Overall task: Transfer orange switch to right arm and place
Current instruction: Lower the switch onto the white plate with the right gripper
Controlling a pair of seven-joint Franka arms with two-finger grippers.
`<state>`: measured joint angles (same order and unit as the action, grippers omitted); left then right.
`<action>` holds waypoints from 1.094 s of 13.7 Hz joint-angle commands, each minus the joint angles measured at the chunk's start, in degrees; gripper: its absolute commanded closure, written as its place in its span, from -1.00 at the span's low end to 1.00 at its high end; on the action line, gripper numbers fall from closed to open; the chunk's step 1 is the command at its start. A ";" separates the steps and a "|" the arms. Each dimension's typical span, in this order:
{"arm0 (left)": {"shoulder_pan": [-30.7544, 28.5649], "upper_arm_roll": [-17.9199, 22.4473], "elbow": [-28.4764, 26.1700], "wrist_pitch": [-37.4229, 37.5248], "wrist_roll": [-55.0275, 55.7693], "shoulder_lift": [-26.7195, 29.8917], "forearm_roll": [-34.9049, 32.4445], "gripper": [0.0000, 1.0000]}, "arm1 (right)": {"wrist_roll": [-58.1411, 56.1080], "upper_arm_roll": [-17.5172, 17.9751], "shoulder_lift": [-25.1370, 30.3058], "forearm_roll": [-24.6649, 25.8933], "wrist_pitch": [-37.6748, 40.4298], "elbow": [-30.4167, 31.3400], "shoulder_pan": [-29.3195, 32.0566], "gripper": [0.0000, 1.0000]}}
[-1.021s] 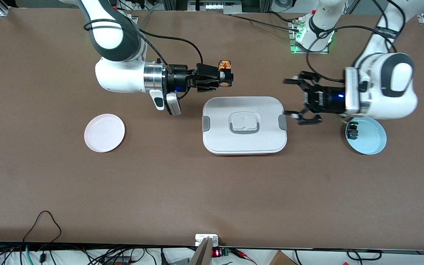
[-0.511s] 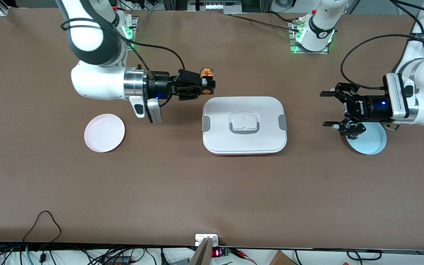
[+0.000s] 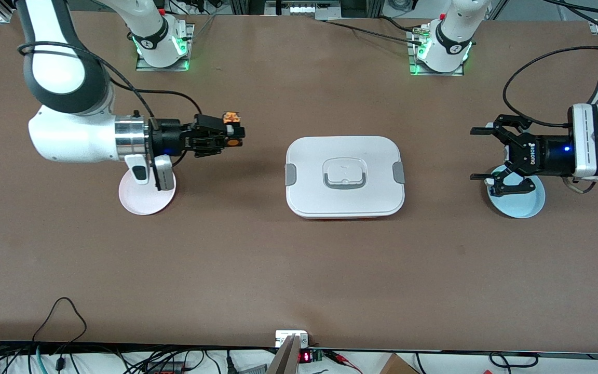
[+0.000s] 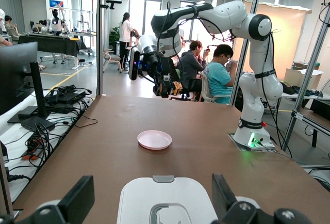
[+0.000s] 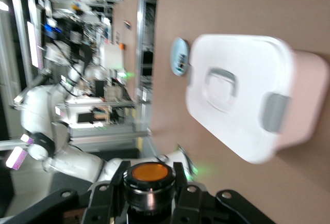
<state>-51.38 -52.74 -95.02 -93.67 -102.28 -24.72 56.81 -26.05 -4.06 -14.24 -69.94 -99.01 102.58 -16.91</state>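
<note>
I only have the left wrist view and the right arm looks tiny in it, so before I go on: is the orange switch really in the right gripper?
Observer: Yes. The right gripper is shut on the orange switch, and the right wrist view shows its orange cap between the fingers.
Operator: Is it over the pink plate?
Observer: No. It hangs over bare table, between the pink plate and the white box. Only the wrist is above the plate.
Operator: And my own gripper?
Observer: The left gripper is open and empty, at the edge of a blue plate.
</note>
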 commanded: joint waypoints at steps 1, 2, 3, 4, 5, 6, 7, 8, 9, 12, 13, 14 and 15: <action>1.90 0.09 1.24 0.95 1.82 0.01 -1.70 -1.00 | -1.19 0.63 1.50 10.22 3.81 0.95 3.45 1.00; 3.29 0.88 1.32 0.95 1.91 0.37 -3.35 -1.00 | -1.72 0.63 1.59 14.52 4.78 0.87 4.16 1.00; 5.14 2.10 1.76 1.04 2.00 1.41 -5.55 -1.00 | -3.11 0.63 1.76 19.27 5.23 0.95 4.60 1.00; 7.33 5.33 1.85 1.65 2.61 4.03 -6.87 -1.00 | -4.43 0.63 1.76 24.19 5.23 0.87 4.60 1.00; 11.79 10.76 2.03 3.13 5.22 6.76 -7.15 -1.00 | -5.84 0.63 1.76 29.11 4.97 0.95 4.60 1.00; 15.49 15.08 2.81 3.67 7.43 8.79 -7.32 -1.00 | -7.68 0.63 1.76 32.99 4.79 1.13 4.60 1.00; 18.22 18.43 3.25 4.63 9.10 10.63 -7.24 -1.00 | -9.52 0.63 1.68 37.11 4.62 1.21 5.30 1.00; 20.34 21.77 3.26 5.08 12.08 12.48 -7.32 -1.00 | -12.07 0.63 1.50 42.12 4.36 1.30 6.00 1.00; 23.32 25.54 3.26 5.08 15.59 14.33 -8.98 -1.00 | -15.05 0.63 1.33 47.12 3.74 1.30 6.36 1.00; 35.44 38.11 3.43 4.38 29.11 19.95 -18.89 -1.00 | -24.28 0.63 1.15 61.90 -1.86 2.70 6.63 1.00; 38.17 40.24 3.43 3.68 32.81 21.01 -22.76 -1.00 | -26.83 0.63 1.15 64.81 -4.15 3.67 6.63 1.00; 40.99 42.09 3.35 0.19 34.85 21.89 -28.01 -1.00 | -29.29 0.63 1.24 67.19 -7.22 5.16 6.71 1.00; 42.41 43.24 3.26 -2.19 35.04 22.42 -31.20 -1.00 | -32.02 0.63 1.24 69.04 -10.47 6.65 6.71 1.00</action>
<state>-13.17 -12.78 -91.32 -92.19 -70.17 -3.93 31.37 -53.28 -4.06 -13.96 -4.31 -104.87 106.05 -10.64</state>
